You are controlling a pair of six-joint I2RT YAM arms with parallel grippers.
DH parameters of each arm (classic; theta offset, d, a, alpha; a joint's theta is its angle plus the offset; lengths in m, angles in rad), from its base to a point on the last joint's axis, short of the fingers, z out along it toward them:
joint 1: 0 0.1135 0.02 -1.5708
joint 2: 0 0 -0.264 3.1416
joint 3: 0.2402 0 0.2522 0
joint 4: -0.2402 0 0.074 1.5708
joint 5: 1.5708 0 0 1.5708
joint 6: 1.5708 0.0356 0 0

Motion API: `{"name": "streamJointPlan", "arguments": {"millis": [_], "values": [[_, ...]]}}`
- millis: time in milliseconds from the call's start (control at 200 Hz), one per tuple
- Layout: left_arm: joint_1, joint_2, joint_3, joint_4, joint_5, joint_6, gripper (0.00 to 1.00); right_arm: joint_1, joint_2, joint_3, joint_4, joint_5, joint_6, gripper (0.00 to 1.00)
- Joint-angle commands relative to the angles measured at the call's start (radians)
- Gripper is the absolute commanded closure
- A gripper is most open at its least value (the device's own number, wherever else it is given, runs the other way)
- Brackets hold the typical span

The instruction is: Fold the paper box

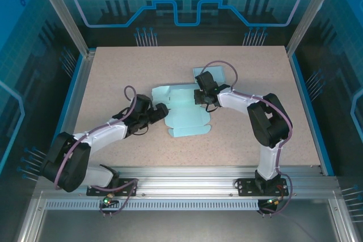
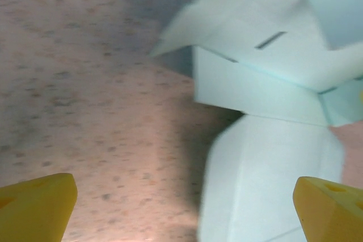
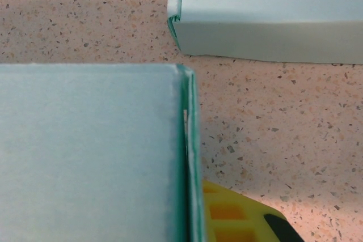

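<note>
We see the left claw (image 1: 161, 111), stretched in low, gaping empty at the edge of the paper box (image 1: 184, 116) in the middle of the table (image 1: 113, 72), while the right claw (image 1: 199, 99), on its bent arm, pinches a raised flap.

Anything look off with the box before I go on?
Nothing stands out. The paper box lies half folded mid-table, no tears or crushed panels visible. The right gripper pinches one raised wall; the left gripper is open at its left edge.
</note>
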Motion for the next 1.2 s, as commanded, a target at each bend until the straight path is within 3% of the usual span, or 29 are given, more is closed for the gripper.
{"name": "streamJointPlan", "arguments": {"millis": [0,150,400,760,1196], "values": [[-0.011,0.038,-0.007,0.183,0.066,-0.032,0.02,0.017,0.007,-0.022,0.005,0.012,0.02,1.0],[-0.022,0.128,0.015,0.297,0.091,-0.04,0.03,0.019,-0.003,-0.034,0.014,0.012,0.022,1.0],[-0.029,0.224,0.077,0.322,0.078,-0.023,0.02,0.024,-0.018,-0.046,0.024,0.015,0.024,1.0],[-0.033,0.233,0.143,0.31,0.039,0.082,0.01,0.028,-0.018,-0.048,0.022,0.014,0.024,1.0],[-0.039,0.319,0.186,0.4,0.125,0.107,0.05,0.04,0.007,-0.028,0.019,-0.003,0.026,1.0]]}}
